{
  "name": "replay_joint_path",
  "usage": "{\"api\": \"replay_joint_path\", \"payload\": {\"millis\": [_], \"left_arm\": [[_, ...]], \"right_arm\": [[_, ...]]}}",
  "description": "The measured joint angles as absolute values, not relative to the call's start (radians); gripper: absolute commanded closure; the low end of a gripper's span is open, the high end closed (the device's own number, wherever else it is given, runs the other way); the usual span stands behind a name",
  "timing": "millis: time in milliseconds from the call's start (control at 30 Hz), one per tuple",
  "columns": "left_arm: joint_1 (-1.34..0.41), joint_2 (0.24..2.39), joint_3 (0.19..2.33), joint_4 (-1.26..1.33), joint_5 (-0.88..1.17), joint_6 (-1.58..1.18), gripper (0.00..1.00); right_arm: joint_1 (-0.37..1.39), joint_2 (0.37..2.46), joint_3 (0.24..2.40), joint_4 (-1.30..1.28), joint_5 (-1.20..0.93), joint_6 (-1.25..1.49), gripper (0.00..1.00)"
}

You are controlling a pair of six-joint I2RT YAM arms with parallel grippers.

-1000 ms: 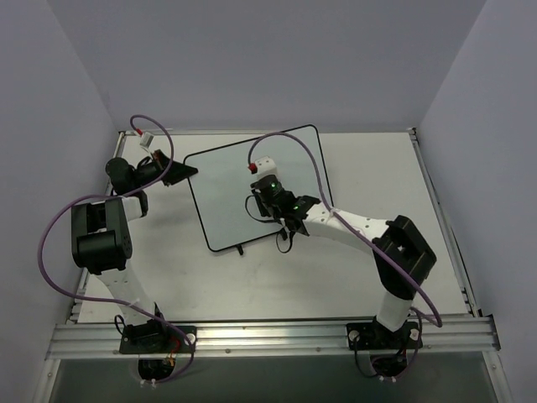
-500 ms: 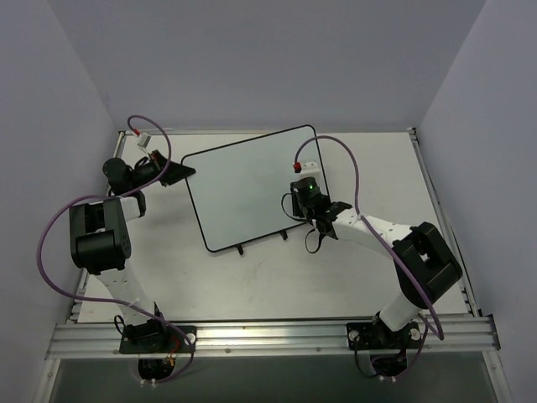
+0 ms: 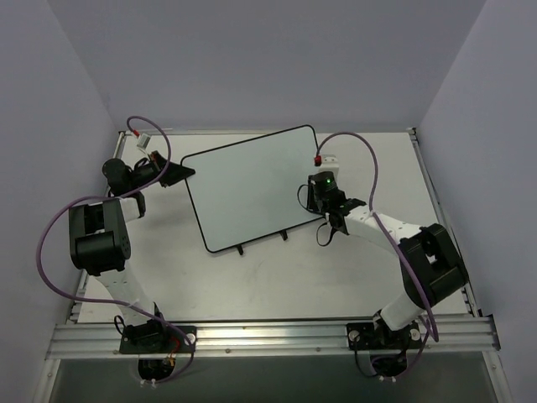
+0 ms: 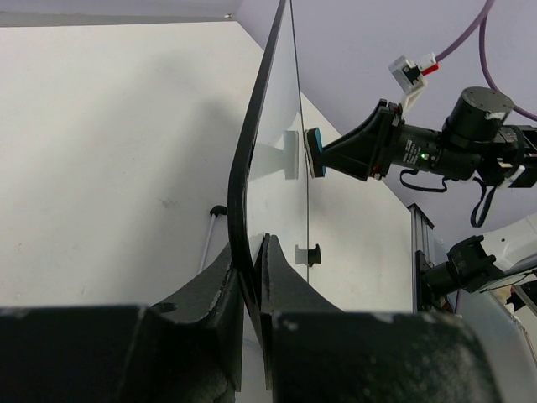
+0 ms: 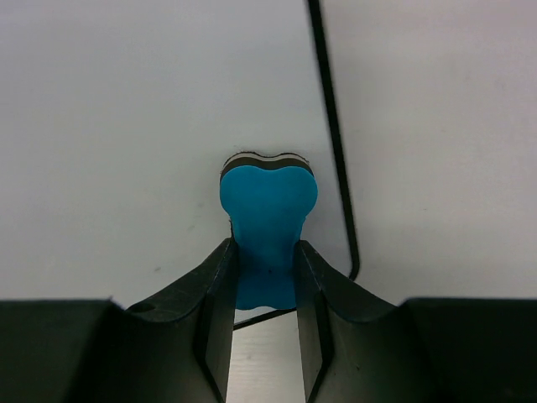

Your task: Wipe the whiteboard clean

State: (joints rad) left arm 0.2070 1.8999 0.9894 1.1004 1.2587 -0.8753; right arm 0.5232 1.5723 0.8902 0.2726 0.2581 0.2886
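The white table (image 3: 252, 285) is holding the whiteboard (image 3: 252, 189), which is sitting near the middle, turned a little, with its two small black feet on the near side. The left arm is bending up and reaching right, and the left gripper (image 3: 188, 172) is pinching the board's left rim tight, while the right arm is folding at its elbow and reaching left. The right gripper (image 5: 267, 256) is squeezing the small blue eraser (image 5: 268, 197) and pressing it on the board, just inside the right rim.
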Motion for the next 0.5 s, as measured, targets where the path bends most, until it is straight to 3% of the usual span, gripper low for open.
{"api": "replay_joint_path", "payload": {"millis": [167,500], "left_arm": [[0.207,1.9,0.989,1.102,1.259,-0.876,0.94],[0.209,1.898,0.984,1.102,1.257,-0.876,0.95]], "right_arm": [[0.458,1.564,0.848,0.29,0.205,0.288,1.0],[0.609,1.568,0.845,0.364,0.129,0.297,1.0]]}}
